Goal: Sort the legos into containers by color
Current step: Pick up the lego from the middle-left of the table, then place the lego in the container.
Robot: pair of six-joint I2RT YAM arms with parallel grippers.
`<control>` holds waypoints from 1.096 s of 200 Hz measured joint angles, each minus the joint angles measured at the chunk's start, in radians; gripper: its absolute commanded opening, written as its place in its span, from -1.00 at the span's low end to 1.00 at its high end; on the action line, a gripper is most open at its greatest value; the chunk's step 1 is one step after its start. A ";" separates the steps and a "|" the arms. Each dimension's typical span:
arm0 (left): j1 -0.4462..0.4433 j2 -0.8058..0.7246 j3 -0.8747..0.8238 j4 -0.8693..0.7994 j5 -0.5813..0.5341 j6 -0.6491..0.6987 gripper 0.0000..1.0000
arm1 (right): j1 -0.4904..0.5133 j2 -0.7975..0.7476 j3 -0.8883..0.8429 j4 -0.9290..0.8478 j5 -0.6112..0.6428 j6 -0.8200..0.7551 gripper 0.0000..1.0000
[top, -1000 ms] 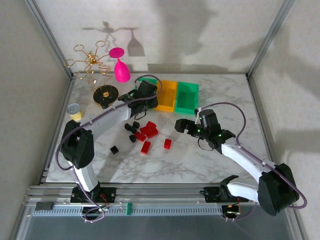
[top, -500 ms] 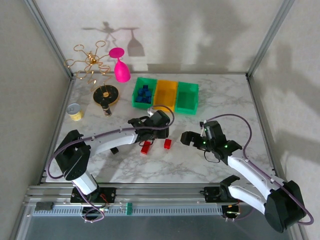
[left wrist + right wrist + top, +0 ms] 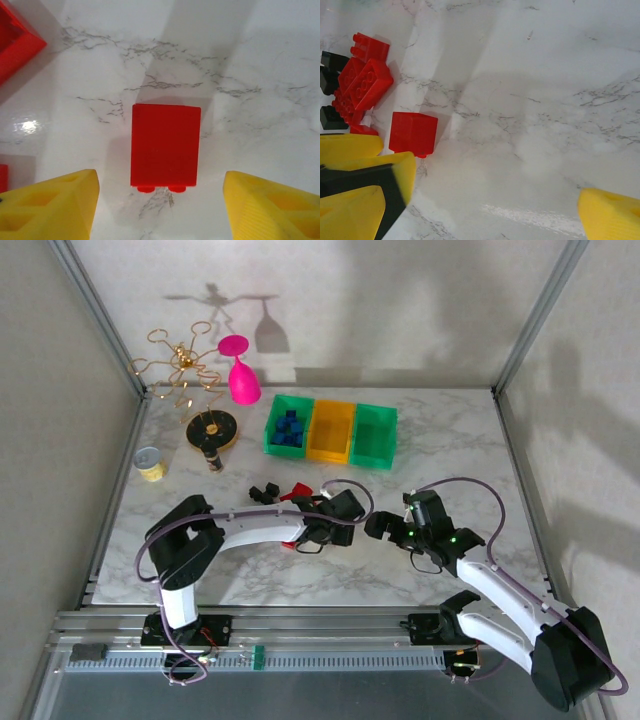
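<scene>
From above, the left tool (image 3: 348, 523) hangs mid marble table (image 3: 450, 450), with the green and orange open plastic bins (image 3: 333, 430) far behind. In the left wrist view, its yellow fingers (image 3: 50, 205) are spread around a small red plastic brick (image 3: 166, 146), so it should centre before closing squarely. In the right wrist view, the right tool (image 3: 480, 215) gapes, empty.

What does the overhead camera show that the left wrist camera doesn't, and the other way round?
Overhead adds the row of three open plastic bins, small blue bricks in the left green bin, and the open right gripper. The left wrist view adds a small red plastic brick lying between its yellow fingertips, touching neither. Both share the white marble tabletop and the left gripper.
</scene>
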 measured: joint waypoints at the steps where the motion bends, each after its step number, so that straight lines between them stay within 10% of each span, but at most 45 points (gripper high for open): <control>1: 0.000 0.001 0.000 0.000 0.000 0.000 0.28 | 0.000 0.000 0.000 0.000 0.000 0.000 0.98; 219: 0.010 0.058 0.069 -0.001 -0.059 0.005 -0.34 | 0.000 0.035 -0.007 0.050 0.014 -0.004 0.98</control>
